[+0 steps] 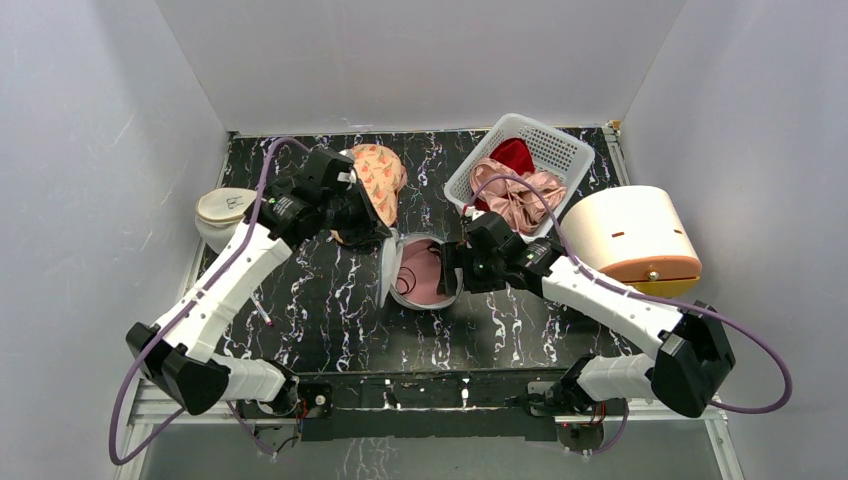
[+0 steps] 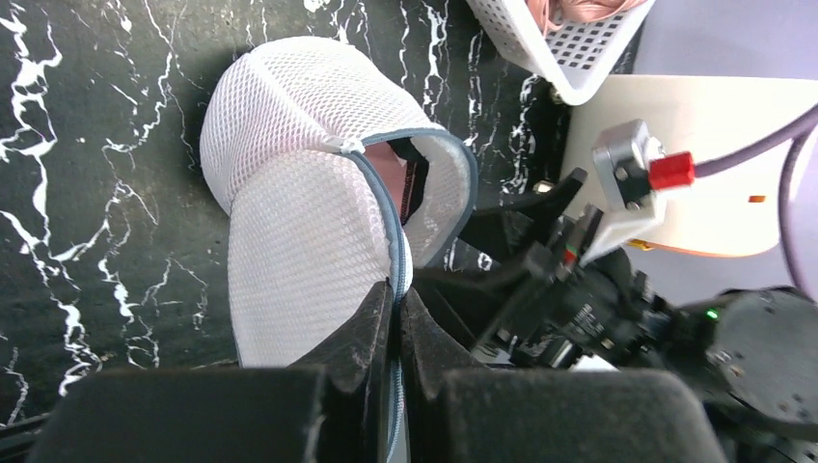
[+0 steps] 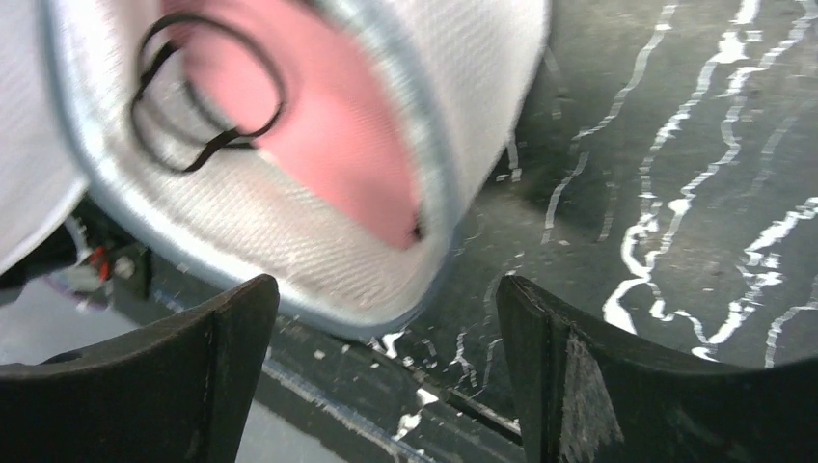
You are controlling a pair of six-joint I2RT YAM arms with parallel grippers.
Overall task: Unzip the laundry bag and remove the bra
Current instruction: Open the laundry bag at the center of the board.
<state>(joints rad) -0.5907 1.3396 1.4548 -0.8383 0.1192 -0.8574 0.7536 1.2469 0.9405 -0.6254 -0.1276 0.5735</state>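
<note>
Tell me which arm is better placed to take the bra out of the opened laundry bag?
The right arm, probably. The right claw is open and faces the mouth of the laundry bag, where the bra shows. The left claw is shut on the bag's zip rim, so it is busy.

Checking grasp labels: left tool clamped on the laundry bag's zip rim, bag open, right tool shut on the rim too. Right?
No: the right tool is open, fingers spread in front of the laundry bag and gripping nothing, as the right wrist view shows. The left tool is clamped on the zip rim and the bag is open.
</note>
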